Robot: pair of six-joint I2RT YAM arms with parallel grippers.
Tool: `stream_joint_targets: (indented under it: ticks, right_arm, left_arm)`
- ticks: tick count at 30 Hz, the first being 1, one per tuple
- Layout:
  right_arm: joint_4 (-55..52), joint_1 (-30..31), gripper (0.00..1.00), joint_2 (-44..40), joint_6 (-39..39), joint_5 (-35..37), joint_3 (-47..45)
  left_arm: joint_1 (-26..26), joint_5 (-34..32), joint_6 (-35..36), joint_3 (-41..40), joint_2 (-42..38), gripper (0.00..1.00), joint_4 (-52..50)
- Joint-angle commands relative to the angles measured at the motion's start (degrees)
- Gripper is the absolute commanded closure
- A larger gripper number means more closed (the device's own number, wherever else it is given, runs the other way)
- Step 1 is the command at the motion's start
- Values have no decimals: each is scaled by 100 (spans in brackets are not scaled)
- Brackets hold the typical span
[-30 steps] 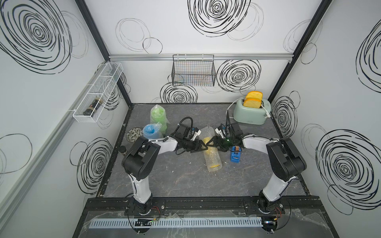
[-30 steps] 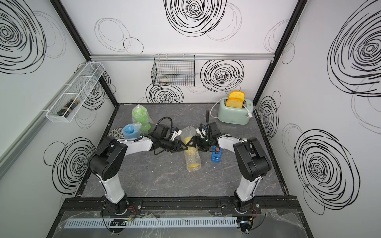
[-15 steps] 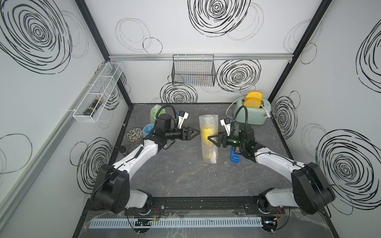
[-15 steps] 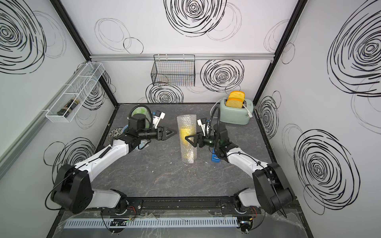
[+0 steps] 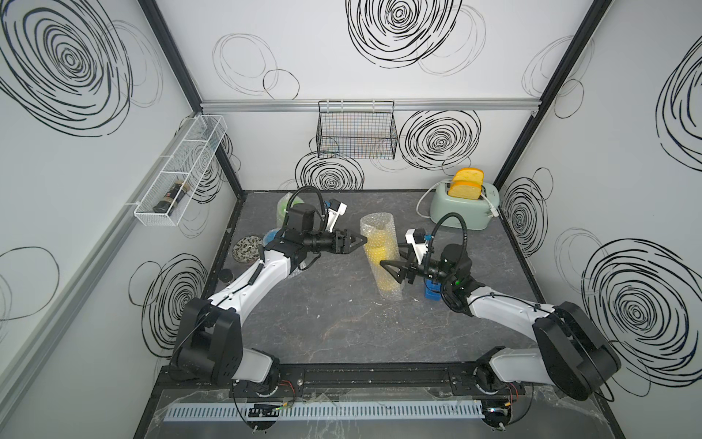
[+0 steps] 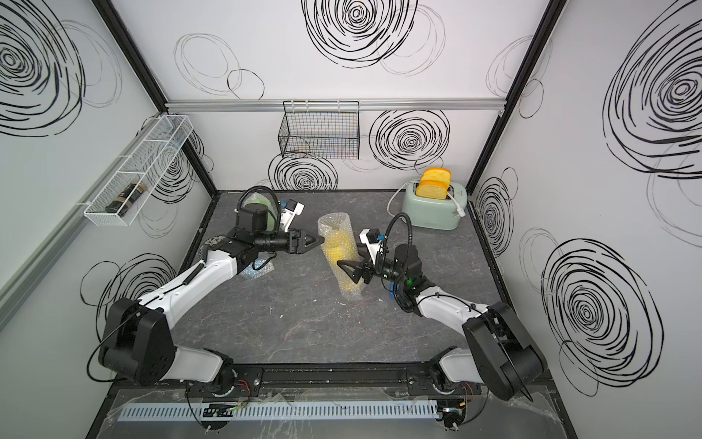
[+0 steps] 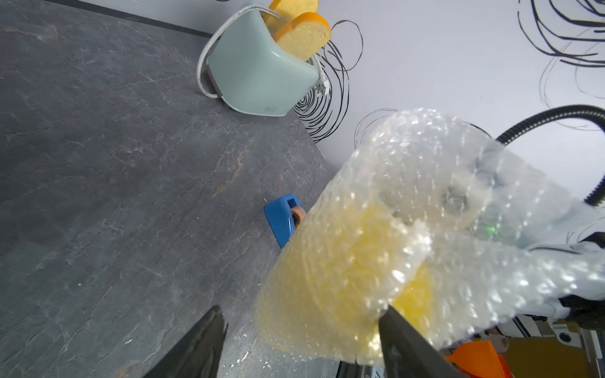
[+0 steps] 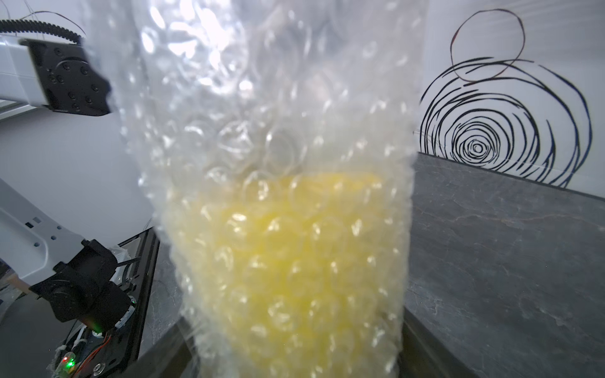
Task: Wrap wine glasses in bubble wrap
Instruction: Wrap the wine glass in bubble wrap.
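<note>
Okay, right gripper (image 5: 385,264): clamped wide around the bubble wrap (image 5: 376,230) roll, with a finger down each side in the right wrist view.
left gripper (image 5: 362,240): fingers spread apart, tips right at the roll's upper side; one fingertip (image 7: 402,333) overlaps the wrap in the left wrist view, and I can't tell if it touches.
roll: held up above the grey table (image 5: 323,323) by the right gripper, between the two arms, leaning a bit, top end open.
yellow goblet (image 8: 294,248): inside the roll, lower part, just a yellow blur through the bubbles.
goblet count: that yellow one, plus a lime green goblet (image 5: 283,205) mostly hidden behind the left arm near the back; there's also a blue one (image 5: 269,237) by that arm, wrapped in plastic.
tape dispenser (image 7: 283,219): one, blue, on the table below the right gripper.
toaster (image 5: 459,214): one, mint, back right corner, two bread slices (image 5: 465,182) sticking up.
writing: a tiny mark low on the toaster and a label on the dark bottle (image 5: 171,194) in the white wall rack (image 5: 197,144), both too small to read.
</note>
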Motion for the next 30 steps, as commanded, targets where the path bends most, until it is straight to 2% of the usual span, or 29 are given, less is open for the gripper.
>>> stream_joint_targets:
  ticks: [1,4,10,12,14,16,18,21,24,30]
  right_arm:
    - [549,68,18,-87,-324,-23,-115]
    - [660,83,19,-2,-349,-53,-143]
    - [631,117,19,103,-448,-61,-155]
    - [476,164,19,99,-603,-54,-97]
    - [423,206,19,107,-690,3,-92]
    - [332,235,19,133,-725,29,-79]
    - [181,281,18,159,-814,37,-43]
    - [-129,366,16,184,-997,201,-6]
    - [-553,410,8,92,-1008,368,64]
    - [-2267,419,2,-895,-835,566,224]
  left_arm:
    - [-122,144,-213,-46,-4,25,265]
    - [-144,127,-245,-139,69,28,178]
    - [-369,-120,-145,-106,271,48,-263]
    - [-424,-158,-104,-82,286,59,-296]
    - [-449,-207,-196,-90,355,77,-299]
    - [-438,-222,-234,-82,396,90,-314]
    - [-424,-286,-182,-82,362,100,-357]
    - [-440,-347,-46,-91,353,100,-423]
    - [-436,-534,275,32,307,100,-708]
    - [-409,-1423,1397,401,186,100,-1474]
